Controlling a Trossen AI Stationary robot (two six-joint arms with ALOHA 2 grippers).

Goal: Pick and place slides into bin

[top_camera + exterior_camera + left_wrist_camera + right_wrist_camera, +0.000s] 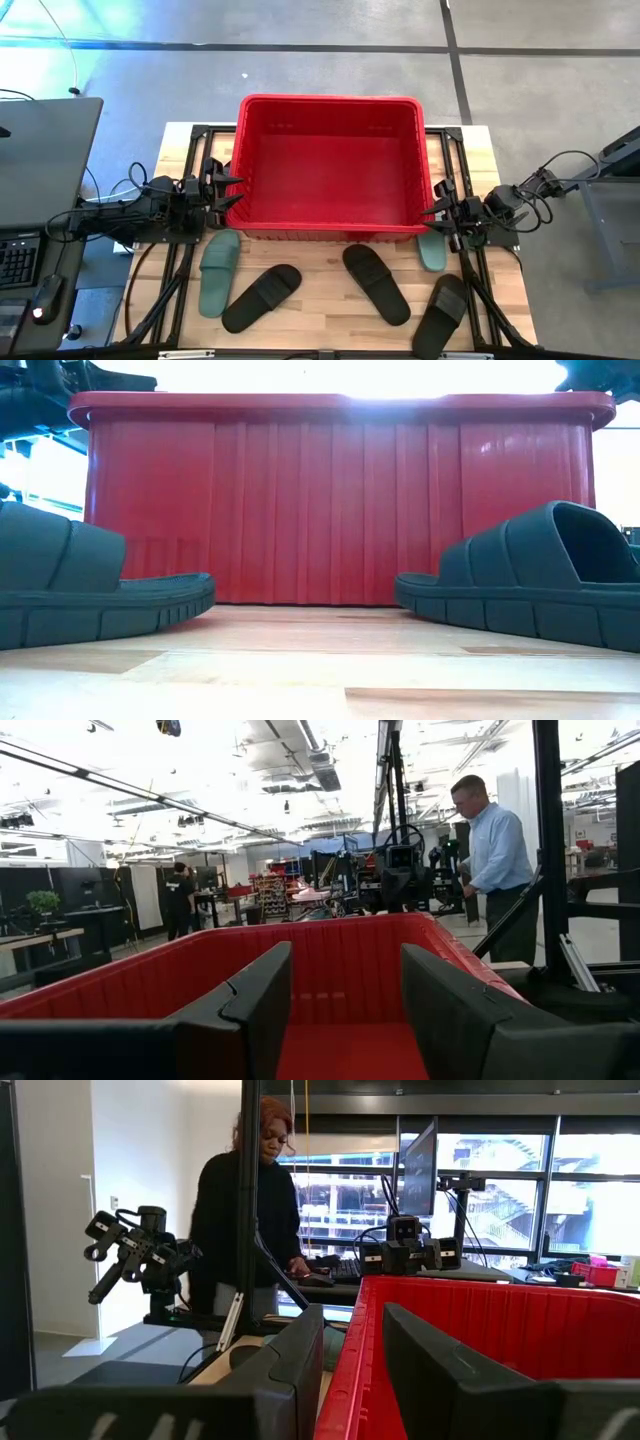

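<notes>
Five flat rubber slide sandals on the wooden table before the big, empty red plastic bin. Nothing picked yet. Left gripper and right gripper, both spread, at the bin's sides. Next: descend, pinch one slide.

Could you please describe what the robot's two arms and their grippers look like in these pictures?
Both arms are dark, nearly black, built of blocky jointed segments. The left gripper and right gripper each end in two thin pointed fingers. Black cables loop along both arms. Up close, the left fingers and right fingers are broad, flat, matte black pads with angled edges. No markings are readable.
</notes>
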